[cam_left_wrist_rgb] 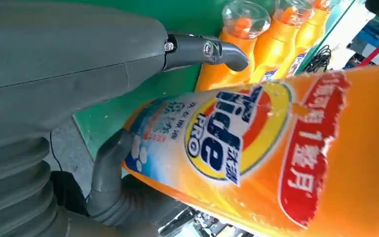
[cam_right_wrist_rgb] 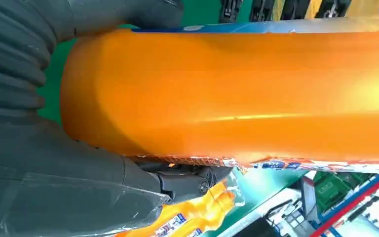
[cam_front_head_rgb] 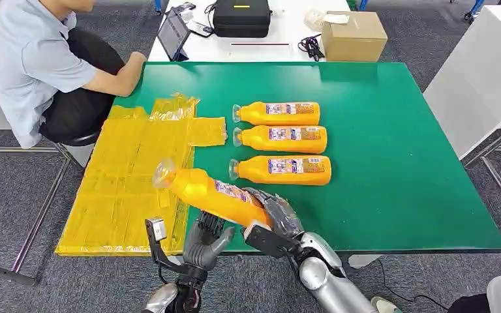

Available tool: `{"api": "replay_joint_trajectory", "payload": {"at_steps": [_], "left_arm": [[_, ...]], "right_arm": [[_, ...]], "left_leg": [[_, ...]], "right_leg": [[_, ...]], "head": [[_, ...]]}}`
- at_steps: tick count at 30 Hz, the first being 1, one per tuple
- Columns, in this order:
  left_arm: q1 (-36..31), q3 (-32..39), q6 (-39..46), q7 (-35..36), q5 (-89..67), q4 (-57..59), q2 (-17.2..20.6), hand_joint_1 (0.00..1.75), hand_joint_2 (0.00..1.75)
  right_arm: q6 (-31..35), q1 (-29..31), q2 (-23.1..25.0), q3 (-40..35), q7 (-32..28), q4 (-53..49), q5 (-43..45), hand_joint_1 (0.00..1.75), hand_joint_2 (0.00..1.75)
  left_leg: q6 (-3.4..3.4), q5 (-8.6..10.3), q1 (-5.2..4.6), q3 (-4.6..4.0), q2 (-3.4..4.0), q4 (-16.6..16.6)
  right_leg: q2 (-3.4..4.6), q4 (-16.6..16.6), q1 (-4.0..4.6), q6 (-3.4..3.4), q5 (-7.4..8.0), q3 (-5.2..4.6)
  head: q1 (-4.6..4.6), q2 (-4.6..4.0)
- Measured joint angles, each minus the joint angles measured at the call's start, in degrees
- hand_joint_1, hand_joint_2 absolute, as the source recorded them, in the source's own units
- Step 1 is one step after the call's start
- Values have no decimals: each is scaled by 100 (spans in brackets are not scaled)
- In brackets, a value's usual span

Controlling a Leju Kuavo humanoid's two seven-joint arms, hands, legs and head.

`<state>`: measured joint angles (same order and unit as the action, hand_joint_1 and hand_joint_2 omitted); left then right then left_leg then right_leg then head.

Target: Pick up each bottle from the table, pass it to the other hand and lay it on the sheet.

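Observation:
My right hand (cam_front_head_rgb: 277,215) grips an orange detergent bottle (cam_front_head_rgb: 209,192) by its base end. It holds the bottle tilted above the table's front edge, with the clear cap pointing toward the yellow sheet (cam_front_head_rgb: 130,169). Just under the bottle's middle is my left hand (cam_front_head_rgb: 207,240), fingers spread and reaching up around it without a closed grip. The left wrist view has the bottle's label (cam_left_wrist_rgb: 276,158) close between the thumb and fingers (cam_left_wrist_rgb: 227,52). In the right wrist view its orange body (cam_right_wrist_rgb: 237,94) lies against the palm. Three more orange bottles (cam_front_head_rgb: 279,113) (cam_front_head_rgb: 282,137) (cam_front_head_rgb: 282,169) lie in a row on the green table (cam_front_head_rgb: 391,150).
A person (cam_front_head_rgb: 32,59) sits at the far left with a forearm on the table corner by the sheet. Behind the green table, a white table carries a tablet (cam_front_head_rgb: 173,36), a black case (cam_front_head_rgb: 241,18) and a cardboard box (cam_front_head_rgb: 353,36). A white surface (cam_front_head_rgb: 483,78) stands to the right.

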<state>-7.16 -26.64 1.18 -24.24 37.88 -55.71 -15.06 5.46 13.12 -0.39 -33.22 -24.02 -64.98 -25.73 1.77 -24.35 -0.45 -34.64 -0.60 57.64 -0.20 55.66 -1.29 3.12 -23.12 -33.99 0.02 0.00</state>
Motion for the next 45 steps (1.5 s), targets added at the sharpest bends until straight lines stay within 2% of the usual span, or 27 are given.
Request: {"api": "replay_joint_trajectory", "payload": {"at_steps": [7, 12, 15, 26, 38, 39, 40, 41, 45], "left_arm": [[-15, 2, 20, -66, -9, 11, 0, 0, 175], [-92, 94, 374, -687, -127, -4, 0, 0, 175], [-86, 231, 422, -804, -124, -142, 0, 0, 175], [9, 688, -13, -616, 264, -520, 0, 0, 175], [16, 824, -293, -448, 431, -529, -2, 0, 175], [16, 826, -293, -446, 431, -529, -2, 7, 175], [16, 828, -301, -446, 433, -529, -2, 166, 175], [16, 831, -338, -441, 456, -529, -2, 175, 175], [19, 846, -612, -326, 610, -529, -2, 175, 175]], "right_arm": [[-2, 27, 0, -33, 0, 53, 2, 175, 175], [-153, 58, 48, -166, -31, 123, 22, 175, 175], [-197, 63, 83, -240, -35, 166, 28, 175, 175], [-256, 70, 175, -387, -46, 293, 33, 175, 175], [-306, 71, 190, -424, -52, 378, 33, 175, 175], [-306, 71, 190, -424, -52, 383, 33, 173, 175], [-306, 71, 190, -424, -52, 387, 33, 175, 175], [-312, 72, 190, -424, -59, 391, 33, 169, 175], [-334, 110, 221, -424, -105, 422, 35, 154, 175]], "left_leg": [[0, 0, 1, 0, 0, 0], [0, 0, 1, 0, 0, 0], [-1, 1, 2, 0, -1, 0], [-1, 1, 1, 0, -1, 0], [-1, 1, 1, -1, -1, 0], [-1, 1, 1, -1, -1, 0], [-1, 1, 1, -1, -1, 0], [-1, 1, 1, -1, -1, 0], [-1, 1, 1, 0, -1, 0]], "right_leg": [[0, 0, 1, 0, 0, 0], [0, 1, 1, 0, 0, 0], [-1, 1, 1, 0, 0, 0], [0, 1, 1, 0, 0, -1], [0, 1, 0, 0, 0, -1], [0, 1, 0, 0, 0, -1], [0, 1, 0, 0, 0, 0], [0, 1, 0, 0, 0, -1], [0, 1, 1, 0, 0, -1]], "head": [[0, 0], [0, 0], [0, 0], [-2, 0], [-2, 0], [0, 0], [0, 0], [0, 0], [0, 0]]}}
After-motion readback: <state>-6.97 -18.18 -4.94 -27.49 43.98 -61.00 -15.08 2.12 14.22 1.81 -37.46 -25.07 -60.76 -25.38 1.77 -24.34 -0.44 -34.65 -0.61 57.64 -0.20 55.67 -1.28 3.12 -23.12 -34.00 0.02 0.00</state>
